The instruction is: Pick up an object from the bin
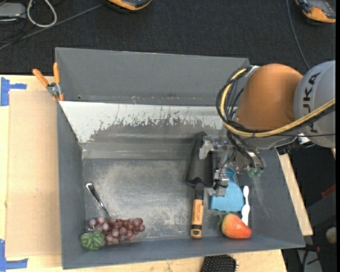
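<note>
I see the gripper [220, 177] low on the right side of the grey bin [158, 84], just over a blue lump [231, 199] that lies beside a black tool with an orange handle [196, 215]. I can't tell whether the gripper is released or clenched. A strawberry [235, 226] and a white spoon [245, 205] lie next to the lump, and purple grapes [118, 228] sit at the front left.

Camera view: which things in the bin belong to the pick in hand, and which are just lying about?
In hand:
- pincer, low at the right of the bin
- blue block just under it

Lying about:
- black spatula
- strawberry
- white plastic piece
- grape bunch
- round green lump
- thin metal utensil
</note>
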